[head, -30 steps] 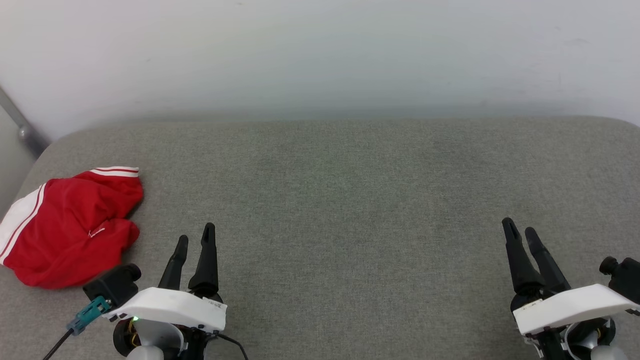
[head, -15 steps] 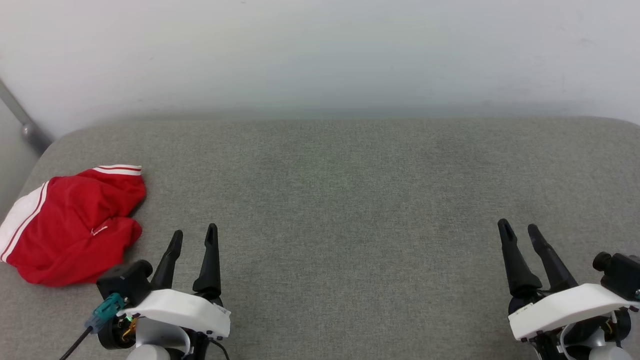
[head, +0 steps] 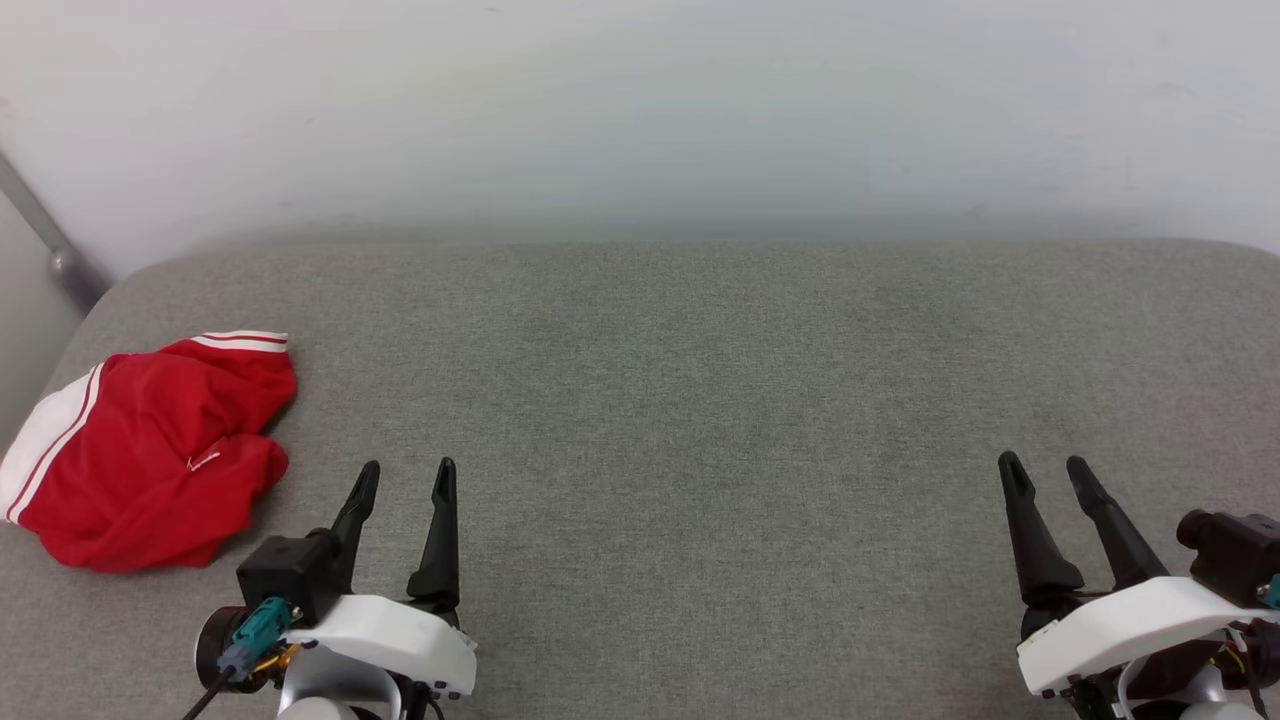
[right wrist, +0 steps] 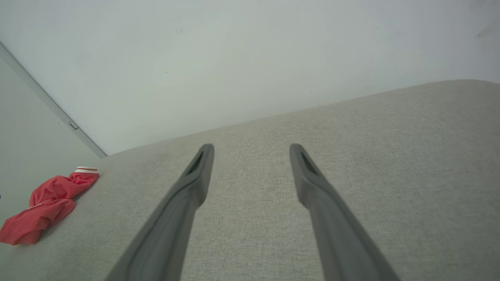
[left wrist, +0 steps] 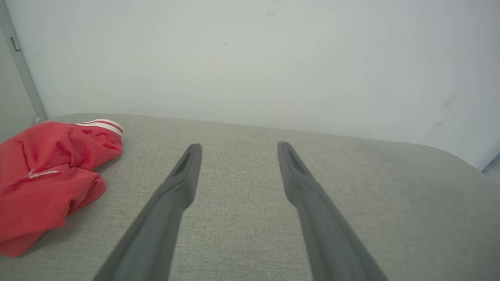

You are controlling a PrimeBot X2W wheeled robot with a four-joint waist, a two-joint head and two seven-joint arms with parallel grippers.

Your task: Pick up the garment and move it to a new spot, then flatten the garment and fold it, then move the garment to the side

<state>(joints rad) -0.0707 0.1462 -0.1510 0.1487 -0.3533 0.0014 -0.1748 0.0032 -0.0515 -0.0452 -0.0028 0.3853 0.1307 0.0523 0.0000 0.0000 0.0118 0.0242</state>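
Observation:
The garment (head: 150,450) is a red jersey with white and red striped trim, lying in a rumpled heap at the far left of the grey cushioned surface (head: 700,400). It also appears in the left wrist view as the garment (left wrist: 47,175) and far off in the right wrist view as the garment (right wrist: 47,203). My left gripper (head: 408,470) stands open just right of the heap, apart from it, nothing between its fingers. My right gripper (head: 1043,464) is open at the lower right, empty. Left gripper (left wrist: 239,146) and right gripper (right wrist: 251,147) show spread fingers.
A pale wall (head: 640,110) rises behind the surface. A grey metal rail (head: 45,245) runs down at the far left by the surface's rounded corner. Bare fabric stretches between the two grippers and toward the wall.
My left gripper has drifted a little to the right and lower, away from the garment. The right gripper has shifted slightly lower. The garment has not moved. Both stay open.

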